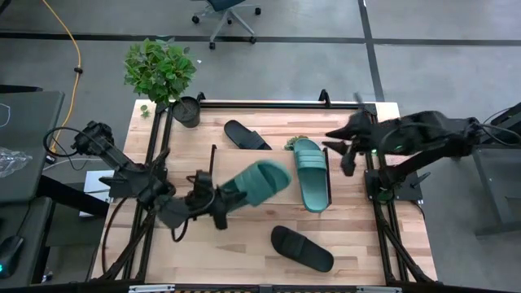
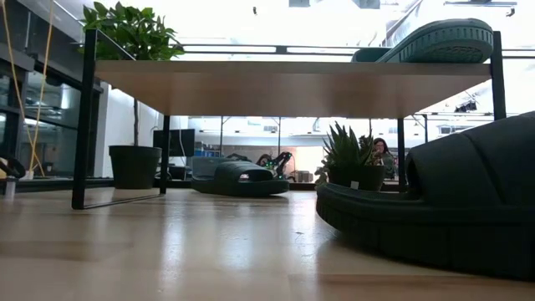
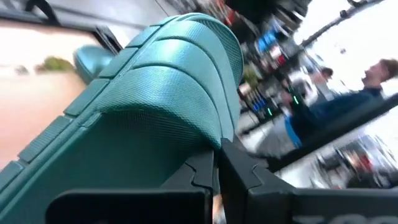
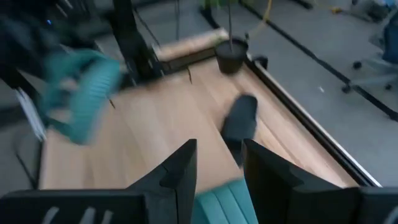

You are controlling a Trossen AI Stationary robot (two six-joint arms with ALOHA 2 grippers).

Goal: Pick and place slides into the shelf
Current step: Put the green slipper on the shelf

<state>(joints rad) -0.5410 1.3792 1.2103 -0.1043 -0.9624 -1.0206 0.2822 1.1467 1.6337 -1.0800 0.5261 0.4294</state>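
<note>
Teal-green rubber slide sandal (image 1: 259, 184) is clamped in the left gripper (image 1: 213, 202), airborne over the light wood plank shelf (image 1: 244, 163). Long axis runs diagonally, free end toward the second teal slide (image 1: 310, 172) lying flat on the shelf. Suggest: square it parallel to that one, lower flat, then release. Right gripper (image 1: 348, 146) hovers with fingers apart above the shelf's right end.

- No text, label, brand, number or sign can be read in any view.
- The slides, the shelf and the arms show no legible marking.
</note>
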